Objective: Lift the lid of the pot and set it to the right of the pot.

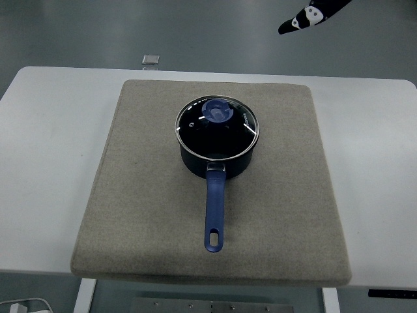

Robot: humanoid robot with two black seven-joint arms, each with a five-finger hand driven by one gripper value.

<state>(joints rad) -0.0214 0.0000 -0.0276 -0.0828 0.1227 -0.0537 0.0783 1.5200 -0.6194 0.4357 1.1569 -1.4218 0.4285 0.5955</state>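
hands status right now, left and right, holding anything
Left hand: not in view.
Right hand: only a tip shows at the top right, above the far edge of the table; holding nothing visible, open or closed cannot be told.
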